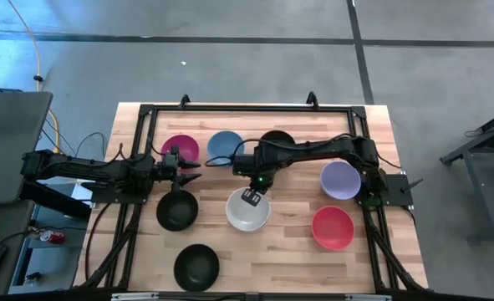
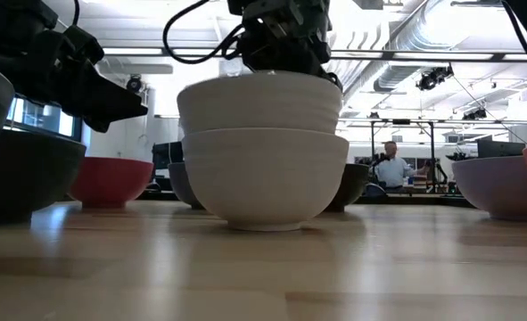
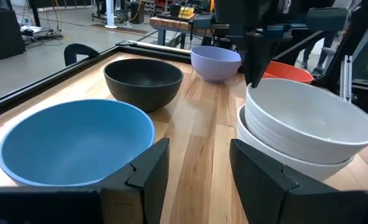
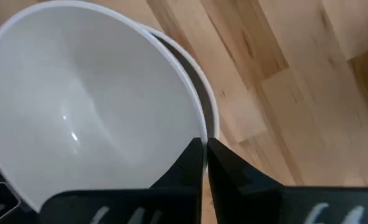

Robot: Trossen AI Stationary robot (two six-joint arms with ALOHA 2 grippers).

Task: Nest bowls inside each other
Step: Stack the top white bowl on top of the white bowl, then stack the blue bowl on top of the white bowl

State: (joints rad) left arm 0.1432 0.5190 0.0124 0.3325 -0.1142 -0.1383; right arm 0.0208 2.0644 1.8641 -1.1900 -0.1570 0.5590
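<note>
Two white bowls [image 1: 247, 211] stand nested near the table's middle, the upper one [image 3: 308, 118] slightly askew in the lower one [image 3: 296, 165]. My right gripper [image 1: 251, 197] is above them, shut on the upper bowl's rim. My left gripper [image 1: 192, 171] hovers open between the magenta bowl [image 1: 180, 149] and a black bowl [image 1: 177, 209], touching nothing. The blue bowl [image 1: 225, 146] and a second black bowl [image 1: 277, 140] stand toward the far edge. The lavender bowl [image 1: 340, 179] and red bowl [image 1: 333, 227] are to the right. A third black bowl [image 1: 196, 267] is near the front edge. My right gripper holds the upper white bowl by its rim [image 4: 203, 138], on the side toward the table's far edge. One finger [image 4: 187, 163] is inside the bowl and one [image 4: 224, 165] outside. The fingers come from above, pointing down. The bowl sits in the lower white bowl [image 4: 213, 118].
A dark metal frame [image 1: 230, 107] runs along the table's far edge and sides. Bare wood lies between the white stack and the front edge. In the low view a person [image 2: 390, 165] sits far behind the table.
</note>
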